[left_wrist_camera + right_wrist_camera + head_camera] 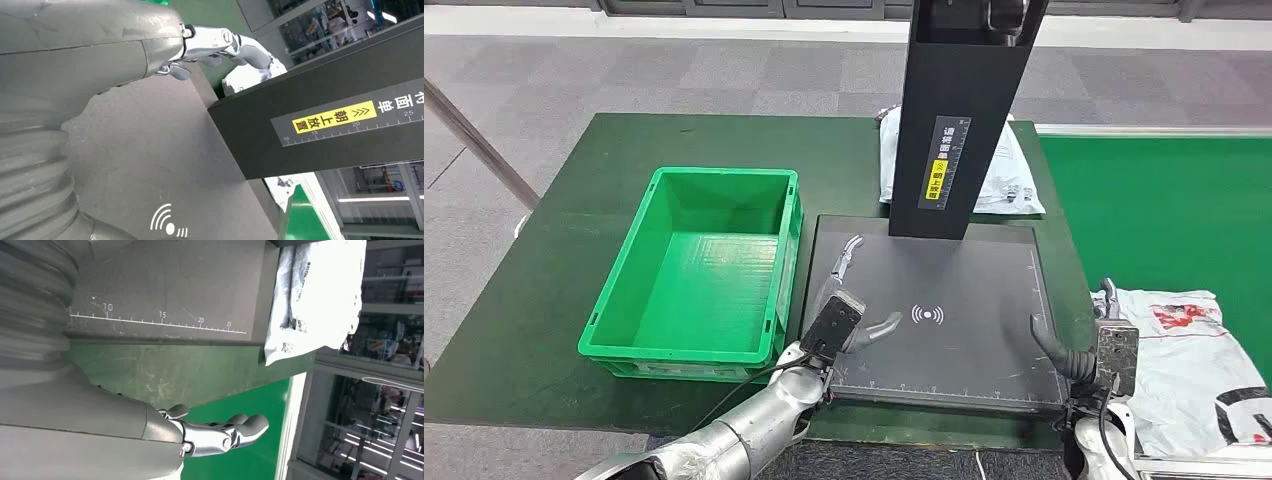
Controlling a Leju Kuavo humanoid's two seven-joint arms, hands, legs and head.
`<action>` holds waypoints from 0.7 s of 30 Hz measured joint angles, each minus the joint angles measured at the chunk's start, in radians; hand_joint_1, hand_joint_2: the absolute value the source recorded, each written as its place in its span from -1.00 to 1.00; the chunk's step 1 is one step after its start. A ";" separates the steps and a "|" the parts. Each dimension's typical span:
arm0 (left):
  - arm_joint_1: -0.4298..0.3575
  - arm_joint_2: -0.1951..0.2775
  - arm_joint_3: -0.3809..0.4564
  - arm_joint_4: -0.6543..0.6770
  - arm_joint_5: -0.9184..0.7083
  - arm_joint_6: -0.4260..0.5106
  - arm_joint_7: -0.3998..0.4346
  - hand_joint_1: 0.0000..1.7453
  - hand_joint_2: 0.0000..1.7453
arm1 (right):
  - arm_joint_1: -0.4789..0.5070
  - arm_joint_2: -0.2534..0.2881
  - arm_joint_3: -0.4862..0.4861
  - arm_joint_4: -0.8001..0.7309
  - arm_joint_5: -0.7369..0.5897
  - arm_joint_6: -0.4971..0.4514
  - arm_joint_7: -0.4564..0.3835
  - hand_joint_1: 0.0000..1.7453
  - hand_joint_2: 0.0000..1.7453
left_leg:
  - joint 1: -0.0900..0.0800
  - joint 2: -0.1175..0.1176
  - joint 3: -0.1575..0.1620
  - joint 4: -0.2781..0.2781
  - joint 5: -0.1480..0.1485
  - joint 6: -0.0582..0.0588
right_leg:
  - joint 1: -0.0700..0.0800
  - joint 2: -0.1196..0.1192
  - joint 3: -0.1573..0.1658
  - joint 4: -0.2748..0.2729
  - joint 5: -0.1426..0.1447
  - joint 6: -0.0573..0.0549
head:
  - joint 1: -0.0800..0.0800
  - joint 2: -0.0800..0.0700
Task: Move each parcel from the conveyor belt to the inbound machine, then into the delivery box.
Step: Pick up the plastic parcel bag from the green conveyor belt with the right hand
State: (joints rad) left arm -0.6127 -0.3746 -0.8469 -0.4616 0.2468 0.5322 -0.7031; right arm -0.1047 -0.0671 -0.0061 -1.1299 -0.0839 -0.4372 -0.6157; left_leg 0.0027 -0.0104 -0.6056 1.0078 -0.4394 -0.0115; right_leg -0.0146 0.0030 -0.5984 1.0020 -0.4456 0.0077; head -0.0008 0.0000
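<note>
We see our left hand [849, 305] held over the near left part of the dark grey scanner plate of the inbound machine [984, 340], fingers spread and holding nothing. Our right hand [1084, 335] hovers at the plate's right edge, fingers likewise apart and empty. A white plastic parcel with red print [1189, 365] lies on the green conveyor belt [1174, 220] just beside that hand. Another white crumpled parcel [1009, 175] rests behind the machine's black upright post [954, 110]. The green plastic delivery box [694, 270] sits left of the plate.

White parcel [1179, 360] lies on green belt [1164, 215].
</note>
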 joint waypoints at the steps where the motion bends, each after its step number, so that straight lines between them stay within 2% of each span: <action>1: 0.000 0.000 0.000 0.000 0.000 0.000 0.000 -1.00 1.00 | 0.000 0.000 0.000 0.000 0.000 0.000 0.000 -1.00 1.00 | 0.000 0.000 0.000 0.000 0.000 0.000 | 0.000 0.000 0.000 0.000 0.000 0.000 | 0.000 0.000; 3: 0.001 0.000 0.000 -0.003 -0.006 -0.003 0.000 -1.00 1.00 | -0.006 -0.016 -0.005 0.022 0.039 -0.027 0.033 -1.00 1.00 | 0.000 0.000 0.000 0.000 0.000 0.000 | 0.000 0.000 0.000 0.000 0.000 0.000 | 0.000 0.000; 4: 0.002 0.001 0.000 -0.008 -0.020 -0.008 0.000 -1.00 1.00 | -0.021 -0.048 -0.020 0.074 0.119 -0.073 0.101 -1.00 1.00 | -0.002 -0.001 0.000 0.000 0.000 0.002 | -0.001 -0.001 0.000 -0.001 0.000 0.001 | 0.000 0.000; 7: 0.012 0.004 0.010 -0.029 -0.082 -0.028 -0.001 -1.00 1.00 | -0.088 -0.200 -0.127 0.327 0.552 -0.227 0.467 -1.00 1.00 | -0.006 -0.017 -0.002 0.001 0.001 0.009 | -0.006 -0.017 0.005 -0.001 -0.004 0.008 | 0.001 0.000; 8: 0.018 0.005 0.017 -0.034 -0.095 -0.032 0.000 -1.00 1.00 | -0.104 -0.243 -0.167 0.397 0.678 -0.247 0.564 -1.00 1.00 | -0.007 -0.022 -0.002 0.001 0.002 0.009 | -0.006 -0.022 0.007 -0.001 -0.005 0.010 | 0.002 0.000; 9: 0.023 0.008 0.024 -0.037 -0.103 -0.034 0.000 -1.00 1.00 | -0.118 -0.276 -0.198 0.454 0.764 -0.257 0.619 -1.00 1.00 | -0.007 -0.024 -0.002 0.001 0.001 0.009 | -0.007 -0.023 0.009 -0.002 -0.004 0.010 | 0.003 0.000; 12: 0.030 0.012 0.041 -0.043 -0.121 -0.037 0.000 -1.00 1.00 | -0.149 -0.327 -0.248 0.571 0.845 -0.263 0.633 -1.00 1.00 | -0.007 -0.009 0.002 0.001 -0.004 0.009 | -0.007 -0.009 0.008 -0.003 -0.003 0.009 | 0.003 0.000; 21: 0.035 0.008 0.074 -0.055 -0.146 -0.038 0.000 -1.00 1.00 | -0.191 -0.360 -0.300 0.719 0.878 -0.264 0.629 -1.00 1.00 | -0.006 -0.005 0.004 0.001 -0.005 0.010 | -0.006 -0.005 0.008 -0.003 -0.003 0.009 | 0.003 0.000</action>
State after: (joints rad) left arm -0.5782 -0.3663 -0.7729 -0.5164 0.1009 0.4938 -0.7031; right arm -0.2957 -0.4275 -0.3064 -0.4112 0.7937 -0.7015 0.0135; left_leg -0.0036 -0.0152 -0.6016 1.0086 -0.4442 -0.0019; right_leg -0.0209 -0.0019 -0.5909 0.9994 -0.4490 0.0172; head 0.0023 0.0000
